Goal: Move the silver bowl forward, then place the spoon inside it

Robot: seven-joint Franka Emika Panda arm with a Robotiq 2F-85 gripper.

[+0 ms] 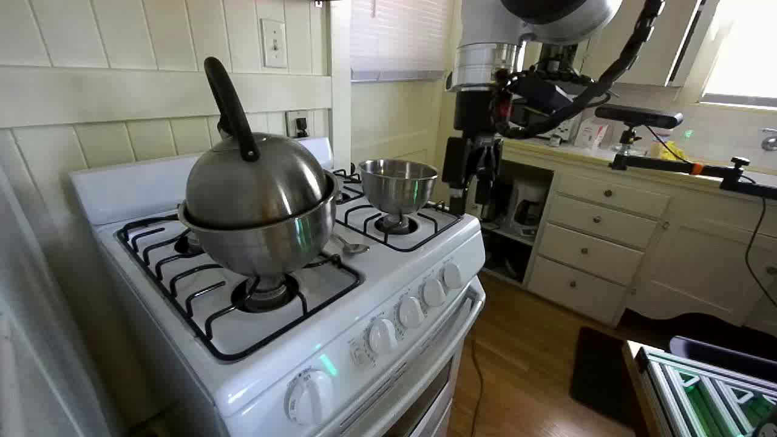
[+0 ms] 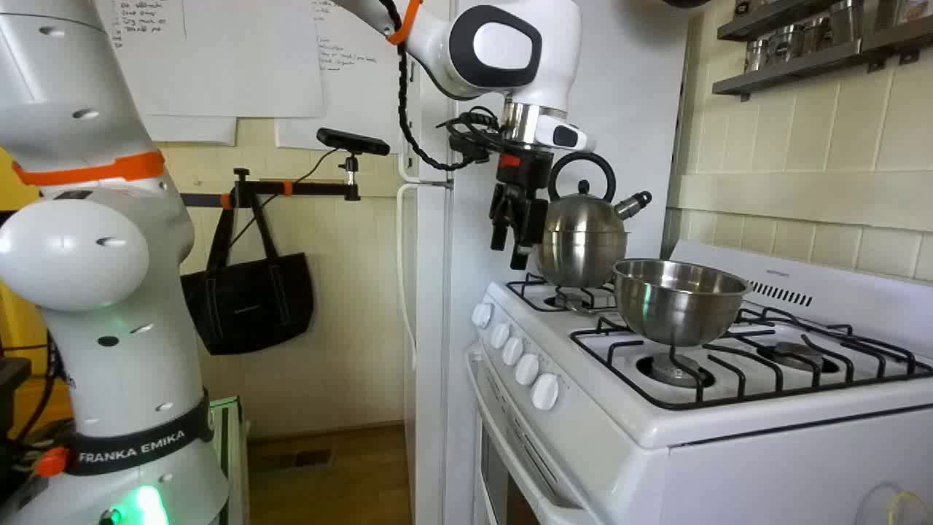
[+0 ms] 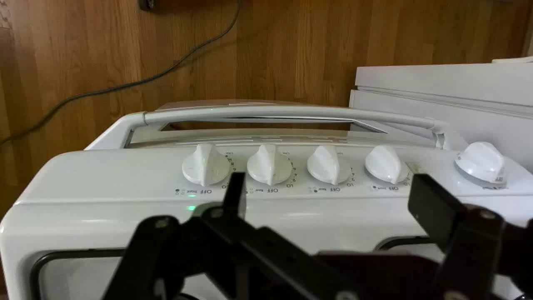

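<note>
In an exterior view, the silver bowl [image 2: 681, 310] stands upright and uncovered on a black grate [image 2: 616, 370] near a front burner [image 2: 667, 368]; the bars offer it a level seat, and its open mouth presumably suits it to receive an item from above. The hand [image 2: 509, 250] points straight down over the front edge of the white surface [image 2: 550, 335], well apart from the bowl. Whether the forward shift is done cannot be told.

In an exterior view, the spoon [image 1: 353, 247] lies outside the silver bowl, on the flat strip between the grates, which probably keeps it from slipping through the bars; its low profile may make the pinch delicate. The kettle [image 1: 255, 179] appears nested in a second steel bowl [image 1: 267, 246], perhaps to leave room for the work. The end of the arm [image 1: 479, 67] hangs vertical, touching none of them.

In the wrist view, the fingers [image 3: 435, 210] are spread apart with nothing held, above the row of knobs [image 3: 327, 164] and the surface's edge; neither bowl nor spoon can be made out. So high and upright a posture suggests an approach pose, from which the arm would need to reach farther over the surface before descending.
</note>
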